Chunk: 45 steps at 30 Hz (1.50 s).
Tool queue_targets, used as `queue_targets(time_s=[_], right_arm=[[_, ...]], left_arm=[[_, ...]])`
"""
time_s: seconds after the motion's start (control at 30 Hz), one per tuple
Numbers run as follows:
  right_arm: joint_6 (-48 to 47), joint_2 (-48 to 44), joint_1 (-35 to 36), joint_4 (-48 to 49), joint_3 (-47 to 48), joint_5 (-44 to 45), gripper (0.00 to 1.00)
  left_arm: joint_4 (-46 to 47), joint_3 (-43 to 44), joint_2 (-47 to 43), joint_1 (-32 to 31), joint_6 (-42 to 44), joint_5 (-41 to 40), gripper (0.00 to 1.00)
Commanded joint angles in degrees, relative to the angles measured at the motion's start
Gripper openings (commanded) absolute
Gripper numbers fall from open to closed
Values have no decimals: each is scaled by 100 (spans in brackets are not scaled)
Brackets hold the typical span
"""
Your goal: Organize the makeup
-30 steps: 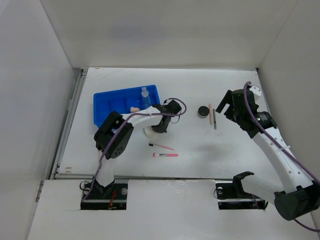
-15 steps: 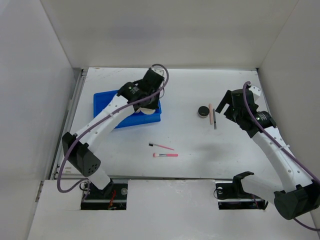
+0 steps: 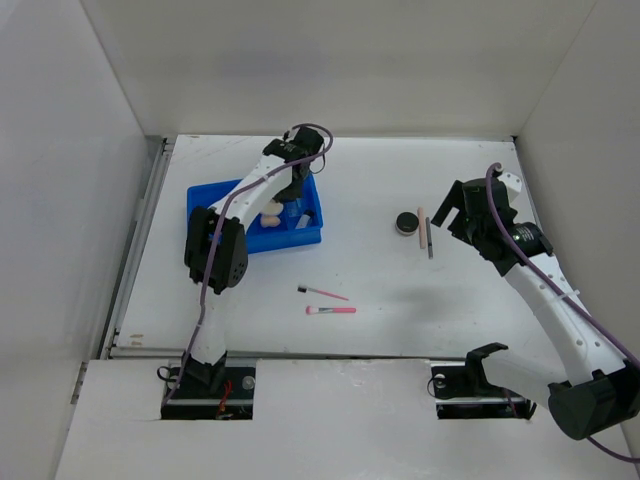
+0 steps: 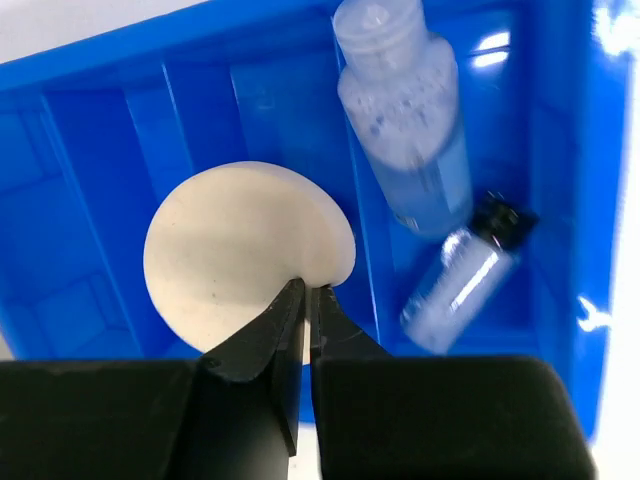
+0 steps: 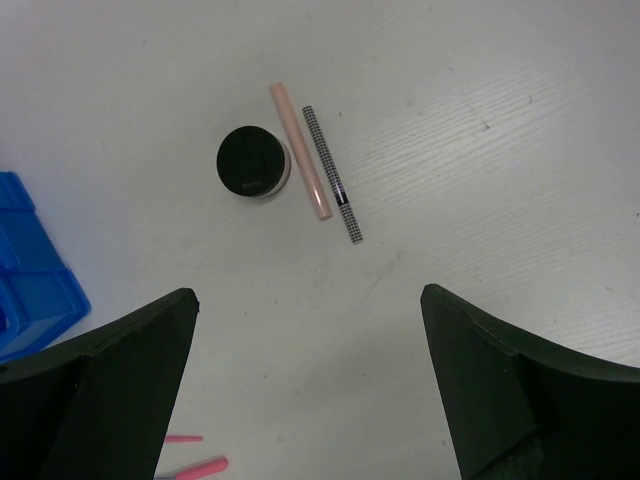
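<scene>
My left gripper (image 4: 305, 290) pinches the puff (image 4: 230, 250) over the tray (image 4: 90, 150) holding bottles (image 4: 405, 130); jar (image 5: 252, 162), stick (image 5: 298, 150), pencil (image 5: 333, 174), brushes (image 3: 330, 310) lie outside, unsorted.

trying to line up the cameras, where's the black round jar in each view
Top external: black round jar right of centre, just left of the beige stick.
Left wrist: not in it.
Right wrist: jar upper left of centre, again just left of the beige stick.
Shared landmark: the blue tray, upper left in top external, filling left wrist, at the left edge in right wrist.
</scene>
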Motion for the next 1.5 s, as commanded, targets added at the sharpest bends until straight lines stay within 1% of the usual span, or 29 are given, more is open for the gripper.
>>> queue_targets(time_s=[0.0,0.17,0.2,0.23,0.27,0.33,0.37,0.4,0.5,0.6,0.63,0.77,0.87,0.97,1.0,1.03,1.1,1.17,1.2,1.3,1.33,1.47], right_arm=[[-65,-173,-18,-29,78,119,99],[-65,-173,-18,-29,78,172,99],[-65,-173,-18,-29,78,172,99],[-65,-173,-18,-29,78,172,99],[-65,-121,-18,-29,78,172,99],[-65,-120,-18,-29,78,172,99],[-65,-120,-18,-29,78,172,99],[-65,-120,-18,-29,78,172,99],[-65,-120,-18,-29,78,120,99],[-65,-120,-18,-29,78,119,99],[-65,-120,-18,-29,78,119,99],[-65,-120,-18,24,26,66,99],[-65,-120,-18,24,26,66,99],[-65,-120,-18,24,-27,66,99],[-65,-120,-18,24,-27,66,99],[-65,-120,-18,85,-27,66,99],[-65,-59,-18,147,-89,14,99],[-65,2,-18,147,-89,-39,99],[-65,3,-18,147,-89,-39,99],[-117,108,-18,209,-89,-39,99],[-118,108,-18,209,-36,-39,99],[-118,161,-18,262,-36,-39,99]], left_arm=[[-125,464,77,83,26,-303,0],[-125,517,253,197,-27,-304,0],[-125,517,253,197,-27,-304,27],[-125,517,253,197,-27,-304,39],[-178,517,253,197,-27,-304,46],[-108,430,78,197,-27,-226,54],[-108,429,-1,197,-27,-225,62],[-108,368,-176,197,-27,-225,65],[-108,245,-475,136,25,-102,65],[24,-168,-958,136,26,-102,62],[76,-238,-1134,136,26,-102,58],[77,-423,-1276,197,26,12,50],[15,-423,-1338,197,26,-110,49],[-178,-485,-1390,442,-298,-85,40],[-230,-607,-1469,748,-378,107,37],[-118,-843,-1469,890,-439,527,35],[-55,-1003,-1557,1084,-501,628,35],[-55,-1003,-1557,1164,-554,567,38],[-107,-1003,-1462,1242,-606,514,40],[-327,-933,-1136,1384,-677,513,40],[-380,-933,-1014,1471,-834,513,40],[-302,-1073,-951,1594,-940,741,40]])
